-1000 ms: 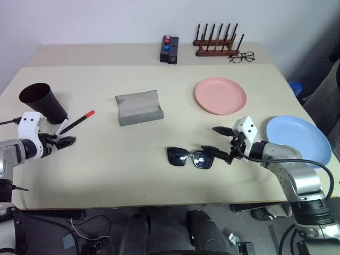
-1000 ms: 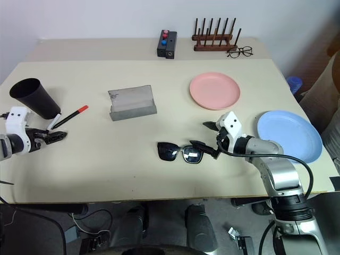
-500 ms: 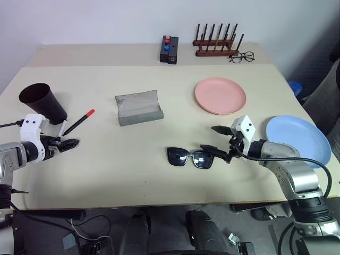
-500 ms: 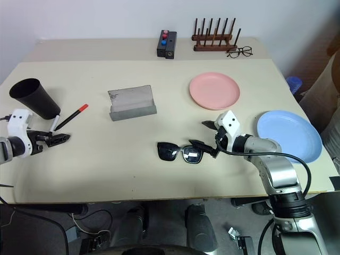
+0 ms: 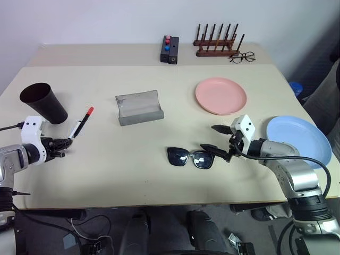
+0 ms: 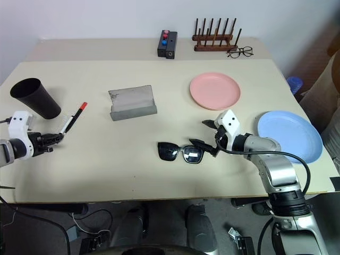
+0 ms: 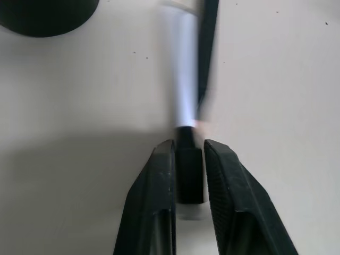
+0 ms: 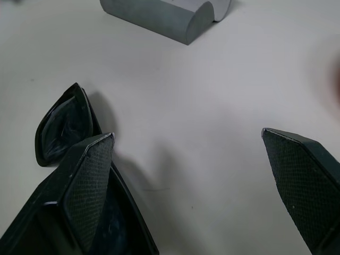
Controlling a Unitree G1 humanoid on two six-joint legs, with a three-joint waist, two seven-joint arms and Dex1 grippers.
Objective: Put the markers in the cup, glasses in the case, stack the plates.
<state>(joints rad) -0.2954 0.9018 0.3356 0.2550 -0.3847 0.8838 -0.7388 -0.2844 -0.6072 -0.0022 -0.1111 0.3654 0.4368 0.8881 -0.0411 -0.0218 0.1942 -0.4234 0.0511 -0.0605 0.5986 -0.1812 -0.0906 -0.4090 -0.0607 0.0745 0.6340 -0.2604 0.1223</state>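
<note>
On counter [image 5: 159, 175], nothing sorted yet: left gripper [image 7: 187, 159] clamped on white marker [image 7: 183, 101], right gripper [image 5: 219, 142] wide beside glasses [image 5: 190, 157].

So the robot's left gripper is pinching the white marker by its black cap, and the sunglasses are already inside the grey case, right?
Not quite. The left gripper does pinch the white marker by its black cap, but the sunglasses lie on the table, apart from the open grey case. The left eye view shows it.
</note>
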